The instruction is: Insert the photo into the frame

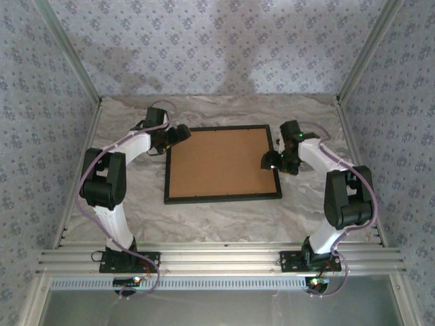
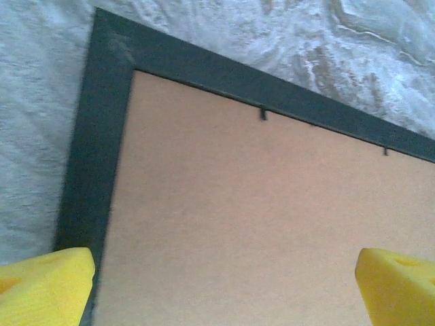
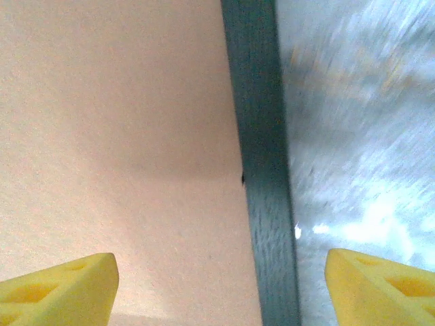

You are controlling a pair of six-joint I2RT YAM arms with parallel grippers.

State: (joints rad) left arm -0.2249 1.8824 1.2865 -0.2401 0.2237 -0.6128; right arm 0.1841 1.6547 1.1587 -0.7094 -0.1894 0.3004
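Note:
The black frame (image 1: 223, 197) lies flat in the middle of the table with a plain brown backing board (image 1: 221, 161) inside it. The photo is out of view. My left gripper (image 1: 182, 132) hovers over the frame's far left corner (image 2: 102, 122), open, with its yellow fingertips (image 2: 47, 285) spread wide above the board (image 2: 258, 224). At the frame's right side, my right gripper (image 1: 269, 161) is also open. Its fingertips (image 3: 380, 285) straddle the frame's right edge (image 3: 262, 170), one over the board (image 3: 115, 136) and one over the table.
The table is covered in a grey-white marbled cloth (image 1: 217, 224). Patterned walls (image 1: 41, 136) close in the left, right and back. An aluminium rail (image 1: 217, 261) runs along the near edge between the arm bases.

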